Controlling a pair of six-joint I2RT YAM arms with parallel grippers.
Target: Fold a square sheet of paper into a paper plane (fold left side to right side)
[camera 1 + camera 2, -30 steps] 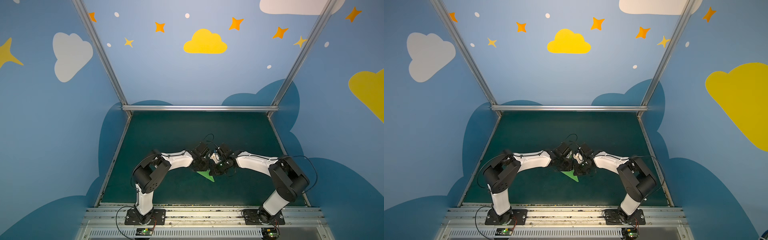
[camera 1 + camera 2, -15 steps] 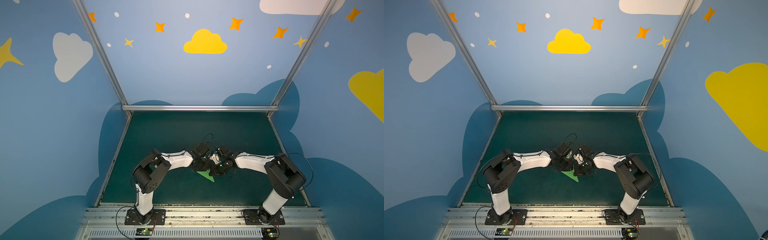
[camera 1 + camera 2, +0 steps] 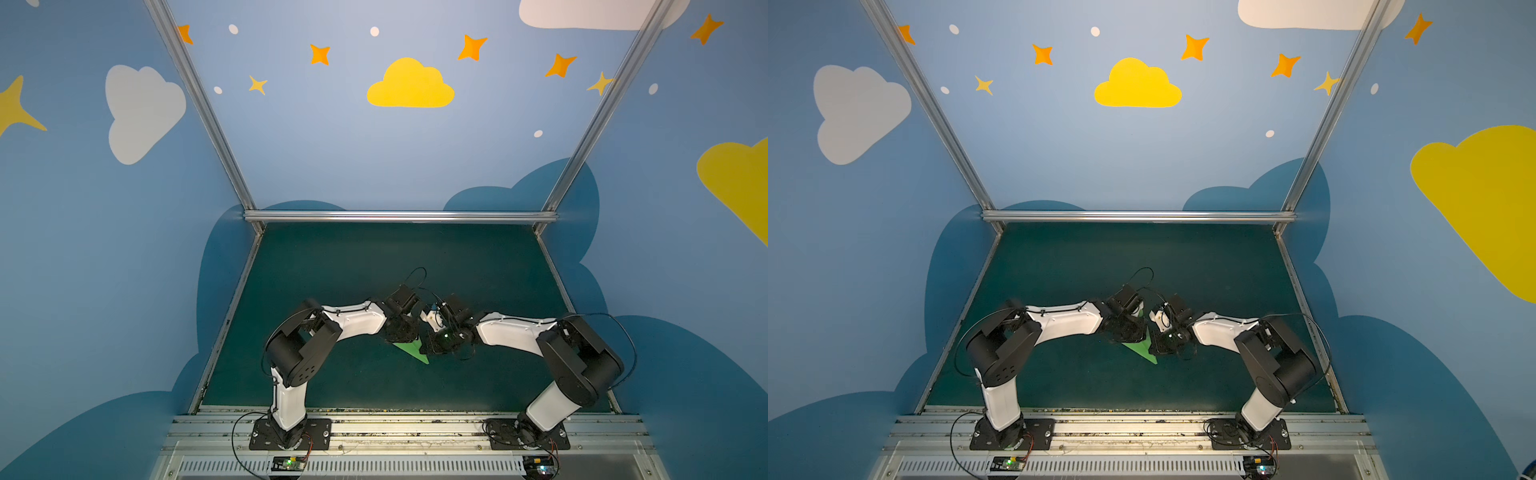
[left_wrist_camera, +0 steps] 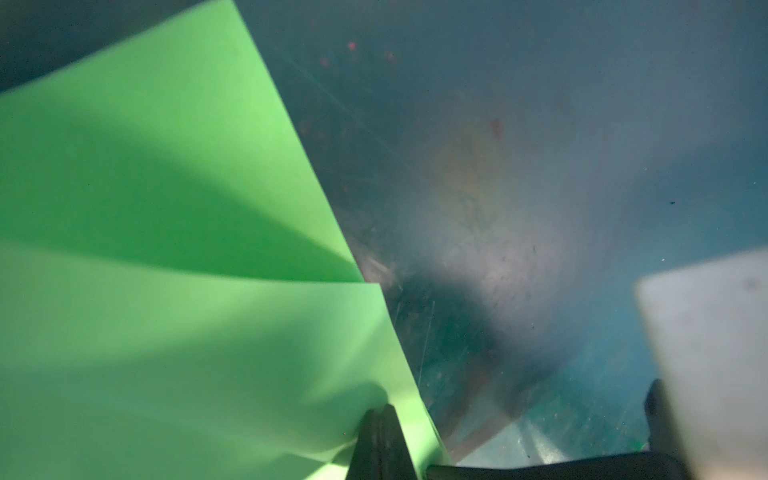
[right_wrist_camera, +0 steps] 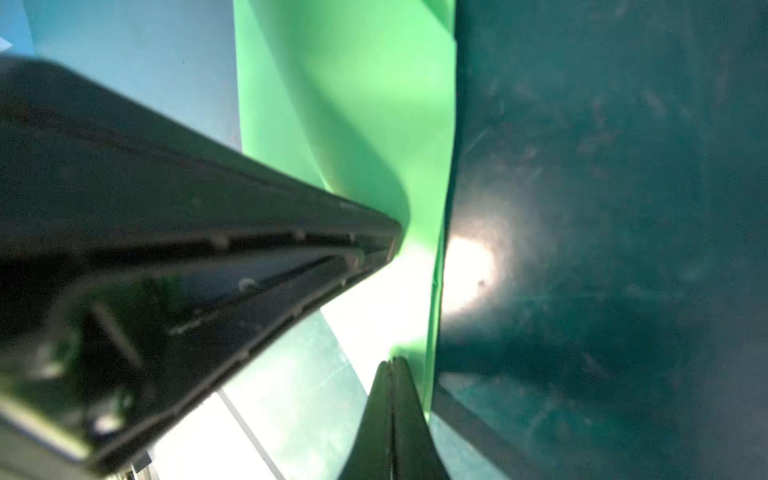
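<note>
A bright green sheet of paper [image 3: 412, 352] [image 3: 1142, 352] lies mid-mat, folded to a pointed shape; its tip points to the front right in both top views. Both grippers meet above it and hide its far part. My left gripper [image 3: 409, 337] [image 4: 384, 436] is shut, its tips resting on the paper [image 4: 174, 232] near a raised fold and the paper's edge. My right gripper [image 3: 433, 350] [image 5: 392, 374] is shut too, tips against the paper's edge [image 5: 365, 124]. I cannot tell whether either one pinches a layer.
The dark teal mat [image 3: 374, 266] is bounded by a metal rail at the back [image 3: 399, 216] and along both sides, with blue walls behind. The left arm's black gripper body [image 5: 174, 249] crosses the right wrist view close to the right gripper.
The right arm's elbow swayed slightly inward and back. Both grippers stay together over the paper, which has hardly moved.
</note>
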